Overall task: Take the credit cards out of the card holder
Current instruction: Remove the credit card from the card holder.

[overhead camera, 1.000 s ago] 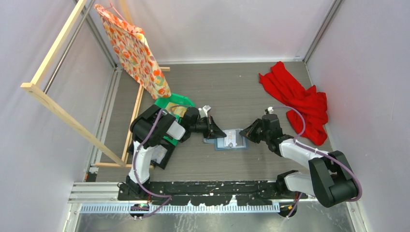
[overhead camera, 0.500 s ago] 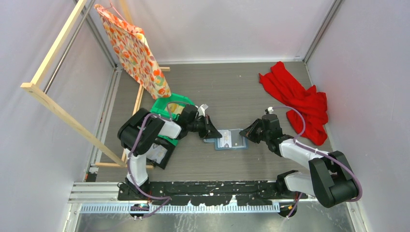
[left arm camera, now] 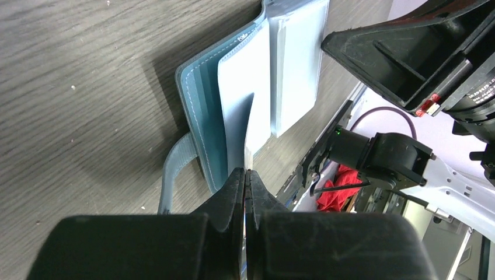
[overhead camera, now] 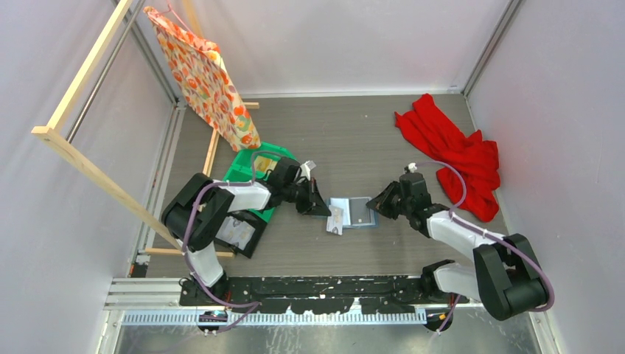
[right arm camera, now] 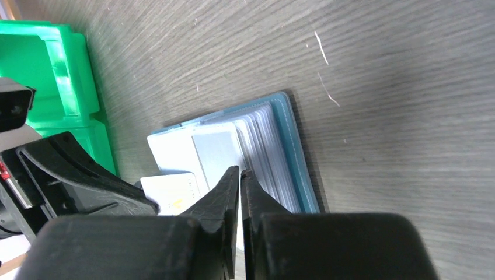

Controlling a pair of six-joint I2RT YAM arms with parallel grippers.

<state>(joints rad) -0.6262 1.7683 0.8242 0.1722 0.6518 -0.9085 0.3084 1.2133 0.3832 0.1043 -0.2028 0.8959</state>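
The blue-teal card holder (overhead camera: 360, 213) lies open on the table, its clear sleeves fanned out (right arm camera: 265, 154). My left gripper (overhead camera: 321, 209) is shut on a whitish credit card (overhead camera: 336, 220) that sticks out of the holder's left side. In the left wrist view the card (left arm camera: 252, 131) is edge-on between the closed fingers, with the holder (left arm camera: 201, 111) just beyond. My right gripper (overhead camera: 378, 209) is slightly open, its tips (right arm camera: 240, 171) resting on the sleeves at the holder's right half. The card also shows in the right wrist view (right arm camera: 169, 192). A dark grey card is visible in the holder's right half.
A green plastic bin (overhead camera: 254, 158) sits behind the left gripper. A red cloth (overhead camera: 449, 151) lies at the back right. A wooden rack with a patterned bag (overhead camera: 206, 74) stands at the left. A dark flat object (overhead camera: 239, 234) lies near the left arm's base.
My left gripper has drawn back to the left, and the whitish card has slid out of the holder's left side with it. The right gripper has stayed on the holder.
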